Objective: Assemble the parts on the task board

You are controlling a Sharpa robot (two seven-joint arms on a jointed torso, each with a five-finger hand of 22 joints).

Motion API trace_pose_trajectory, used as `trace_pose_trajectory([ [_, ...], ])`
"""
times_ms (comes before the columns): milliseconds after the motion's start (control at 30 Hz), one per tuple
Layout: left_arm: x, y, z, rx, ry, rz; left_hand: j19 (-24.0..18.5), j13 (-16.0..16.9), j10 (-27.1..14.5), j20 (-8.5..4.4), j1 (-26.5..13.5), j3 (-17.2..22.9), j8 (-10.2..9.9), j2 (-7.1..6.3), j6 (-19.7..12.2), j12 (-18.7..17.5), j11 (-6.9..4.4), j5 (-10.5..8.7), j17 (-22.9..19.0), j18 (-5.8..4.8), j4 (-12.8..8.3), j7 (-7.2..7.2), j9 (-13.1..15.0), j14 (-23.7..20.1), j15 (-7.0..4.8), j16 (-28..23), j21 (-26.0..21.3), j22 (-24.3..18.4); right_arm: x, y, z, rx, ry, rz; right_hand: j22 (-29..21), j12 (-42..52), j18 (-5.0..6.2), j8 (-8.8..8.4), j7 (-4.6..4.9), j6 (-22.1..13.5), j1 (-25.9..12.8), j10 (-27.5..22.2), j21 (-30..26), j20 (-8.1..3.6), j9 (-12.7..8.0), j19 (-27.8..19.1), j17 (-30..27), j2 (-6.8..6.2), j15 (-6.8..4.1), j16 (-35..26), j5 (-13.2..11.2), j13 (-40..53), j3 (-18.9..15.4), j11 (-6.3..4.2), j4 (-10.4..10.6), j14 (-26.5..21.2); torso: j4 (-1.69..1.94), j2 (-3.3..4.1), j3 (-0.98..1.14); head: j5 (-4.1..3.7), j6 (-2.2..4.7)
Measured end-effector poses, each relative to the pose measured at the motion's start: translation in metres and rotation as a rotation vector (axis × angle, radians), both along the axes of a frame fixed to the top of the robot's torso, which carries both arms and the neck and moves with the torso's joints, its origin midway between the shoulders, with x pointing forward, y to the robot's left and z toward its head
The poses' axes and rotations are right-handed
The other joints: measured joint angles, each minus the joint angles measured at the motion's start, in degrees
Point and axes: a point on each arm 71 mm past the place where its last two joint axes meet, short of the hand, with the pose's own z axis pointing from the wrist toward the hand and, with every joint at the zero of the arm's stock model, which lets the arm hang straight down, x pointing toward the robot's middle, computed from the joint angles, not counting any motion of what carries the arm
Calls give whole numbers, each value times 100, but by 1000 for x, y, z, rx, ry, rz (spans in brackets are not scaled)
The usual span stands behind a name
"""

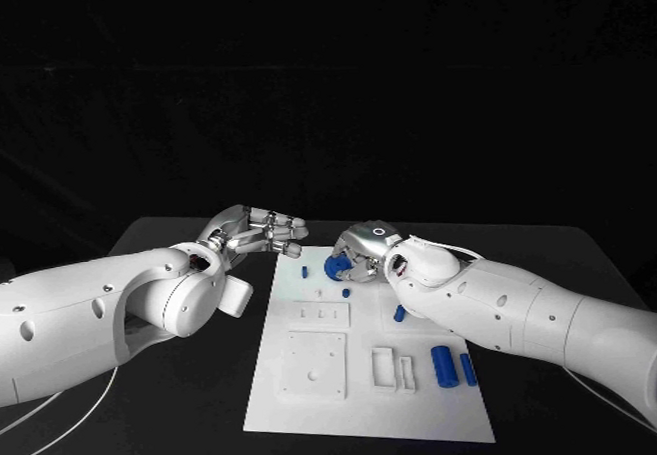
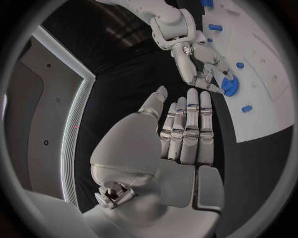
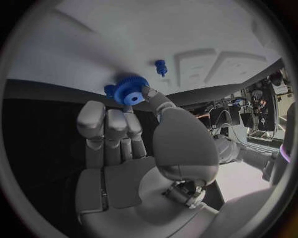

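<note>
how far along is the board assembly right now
Early, apparently. No part clearly looks seated. The right hand pinches a blue gear at the far end of the task board. The left hand is free. Loose blue cylinders still lie near the right edge.

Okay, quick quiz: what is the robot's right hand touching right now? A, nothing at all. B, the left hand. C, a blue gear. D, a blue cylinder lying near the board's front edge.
C: the right hand has its fingers against the blue gear at the far end of the task board.

Lab: black table [image 1: 560,244], dark backdrop
</note>
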Motion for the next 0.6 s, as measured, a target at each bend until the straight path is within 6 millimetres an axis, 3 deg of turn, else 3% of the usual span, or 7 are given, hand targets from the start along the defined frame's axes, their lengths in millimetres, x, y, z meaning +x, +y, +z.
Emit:
trace_pose_trajectory([
  [600,0,0,0,1,0,0,0,0,0,0,0,0,0,0,-20,0,0,0,0,0,0,-20,0,0,0,0,0,-12,-2,2,-2,4,15,13,-1,-104,0,50,44,-311,22,-96,-46,0,-11,0,0,-20,0,-23,-60,-113,-394,26,236,0,-4,1,6,12,5],
])
